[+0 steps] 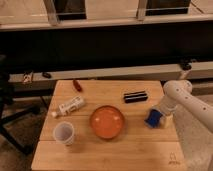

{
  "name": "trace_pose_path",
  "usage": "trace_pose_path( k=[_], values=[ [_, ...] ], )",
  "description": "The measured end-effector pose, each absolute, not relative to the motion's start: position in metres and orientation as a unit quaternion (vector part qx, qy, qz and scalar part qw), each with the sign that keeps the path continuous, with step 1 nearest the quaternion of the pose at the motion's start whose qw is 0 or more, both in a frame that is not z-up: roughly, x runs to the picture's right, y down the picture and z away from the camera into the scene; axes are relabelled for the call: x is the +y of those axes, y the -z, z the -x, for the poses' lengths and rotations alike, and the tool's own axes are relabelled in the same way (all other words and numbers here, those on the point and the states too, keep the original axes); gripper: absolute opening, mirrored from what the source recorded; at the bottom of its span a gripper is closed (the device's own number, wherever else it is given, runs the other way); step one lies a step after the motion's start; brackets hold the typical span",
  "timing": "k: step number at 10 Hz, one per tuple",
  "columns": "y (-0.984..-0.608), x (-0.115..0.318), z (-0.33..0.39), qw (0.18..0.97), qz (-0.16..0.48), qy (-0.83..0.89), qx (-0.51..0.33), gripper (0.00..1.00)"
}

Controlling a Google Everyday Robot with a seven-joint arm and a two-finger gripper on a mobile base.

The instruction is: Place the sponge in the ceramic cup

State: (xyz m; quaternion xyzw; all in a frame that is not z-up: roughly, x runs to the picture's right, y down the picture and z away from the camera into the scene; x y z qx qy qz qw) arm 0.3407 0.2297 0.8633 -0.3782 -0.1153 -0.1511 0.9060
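A blue sponge (153,118) sits near the right edge of the wooden table (110,150). My gripper (161,116) comes down from the white arm at the right and is right at the sponge, partly covering it. The white ceramic cup (64,133) stands upright at the table's front left, well away from the sponge, with the orange bowl between them.
A wide orange bowl (107,122) sits mid-table. A black ridged bar (135,96) lies behind the sponge. A white tube (70,106) and a red item (77,85) lie at the back left. A dark counter runs behind the table.
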Motion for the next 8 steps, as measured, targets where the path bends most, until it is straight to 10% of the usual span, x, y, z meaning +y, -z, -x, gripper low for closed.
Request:
trace_pose_path(
  k=[8],
  values=[
    [-0.855,0.234,-0.318,0.888,0.353,0.209,-0.207,0.8]
  ],
)
